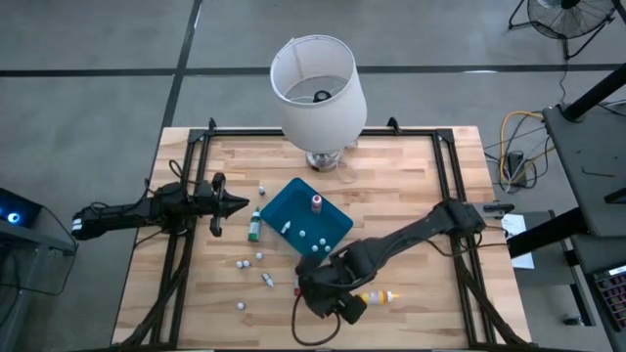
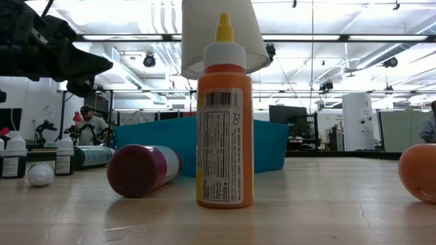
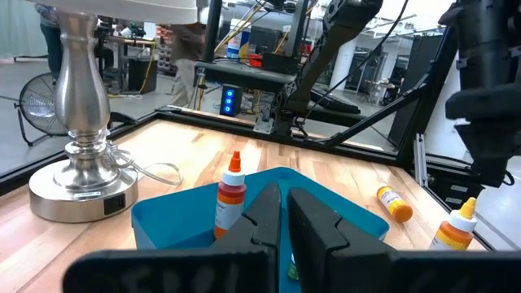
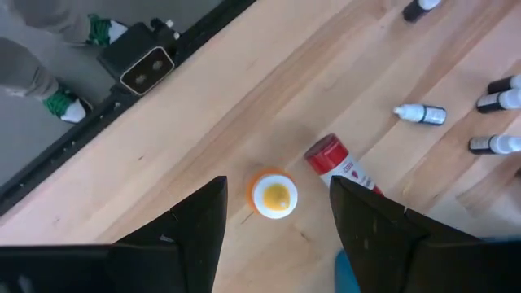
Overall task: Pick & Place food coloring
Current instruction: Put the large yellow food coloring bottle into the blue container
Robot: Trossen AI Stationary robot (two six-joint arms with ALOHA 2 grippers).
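An orange food coloring bottle with a yellow tip stands upright on the wood table near its front edge. My right gripper hovers open above it, one finger on either side, touching nothing; in the high view the gripper hides the bottle. A red bottle lies on its side just beside the orange one. Another red-capped bottle stands in the teal tray. A green bottle lies left of the tray. My left gripper waits shut at the table's left.
A white-shaded lamp stands at the far edge on a metal base. A yellow-orange bottle lies right of my right gripper. Several tiny white-capped bottles are scattered left of the tray. A black frame rims the table.
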